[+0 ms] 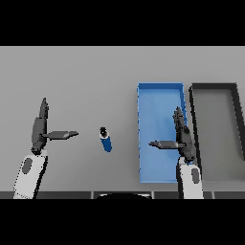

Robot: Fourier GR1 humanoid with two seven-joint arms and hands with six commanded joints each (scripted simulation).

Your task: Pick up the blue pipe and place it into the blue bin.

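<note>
A short blue pipe [105, 140] with a dark end cap lies on the grey table, near the middle. The blue bin [160, 103] sits to its right, long and shallow. My right hand [183, 138] hovers over the bin's right side, fingers straight and thumb pointing left, holding nothing. My left hand [39, 130] is at the left, open, its thumb pointing toward the pipe with a gap between them.
A dark grey bin [238, 115] stands just right of the blue bin, their walls nearly touching. Bare grey table [86, 76] stretches behind and around the pipe.
</note>
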